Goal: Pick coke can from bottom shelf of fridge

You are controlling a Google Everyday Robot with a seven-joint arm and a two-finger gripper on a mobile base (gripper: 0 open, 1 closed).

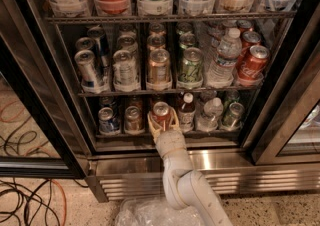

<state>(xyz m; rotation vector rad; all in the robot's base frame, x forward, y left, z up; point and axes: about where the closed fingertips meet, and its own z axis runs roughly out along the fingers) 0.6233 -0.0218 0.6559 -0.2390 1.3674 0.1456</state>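
Note:
The fridge point(250, 172) stands open, with its steel louvred base at the bottom. Just above the bottom shelf point(120, 135) the coke can point(161, 110), red with a silver top, is upright in the middle lane at the front. My gripper point(162, 119) reaches in from below over the base. Its pale fingers point(152, 123) hug the can on the left and right, and the can is lifted slightly off the shelf.
A brownish-gold can point(133, 119) and a blue-and-silver can point(107, 120) stand left of the coke can. A small white-capped bottle point(187, 112), a water bottle point(210, 114) and a green can point(232, 115) stand to its right. Door frames flank the opening. Cables point(25, 205) lie on the floor at left.

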